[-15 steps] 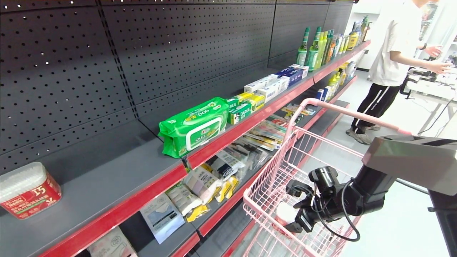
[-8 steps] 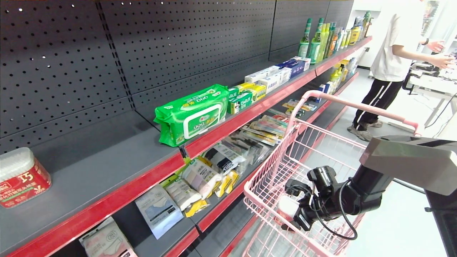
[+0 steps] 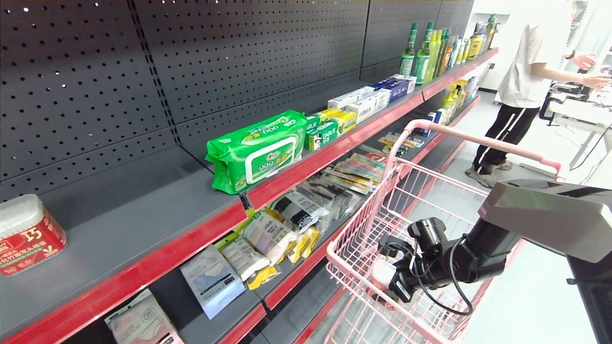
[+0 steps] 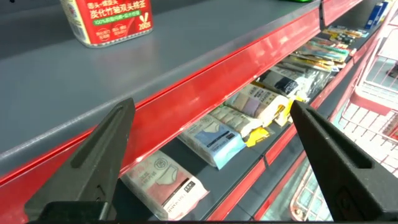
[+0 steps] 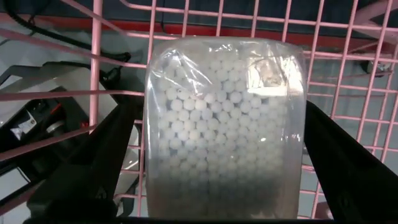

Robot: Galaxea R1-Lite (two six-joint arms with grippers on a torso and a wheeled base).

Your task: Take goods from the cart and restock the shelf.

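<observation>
The right tool [image 5: 217,118] is down inside the pink wire shopping cart [image 3: 355,248], and its two dark fingers [image 5: 106,162] are on either side of a clear plastic tub of white cotton swabs [image 5: 224,168]. The tub takes up the space between them, though whether they have closed on it, and how firm any squeeze is, cannot be judged from here. The tub sits low in the basket, close to the cart's front wire wall, with its rounded clear end facing the wrist camera. The step in hand looks like the pick. To do it well, the grip probably wants to stay centred on the tub's flanks, because the walls look thin and smooth and could flex or slip under an off-centre squeeze. A straight rise seems the safe route. The tub should clear the pink rim before any swing towards the shelving, since the wire grid is right beside it and could snag a corner. Over on the other side, the left tool [image 4: 211,106] hangs with its fingers spread wide and nothing between them, just out from the red front edge of the dark grey upper shelf [image 3: 143,224]. A matching clear tub with a red label [image 3: 28,234] stands at the near end of that shelf. The bare stretch between it and the green soft pack of wipes [image 3: 256,150] looks like the natural landing spot.
</observation>
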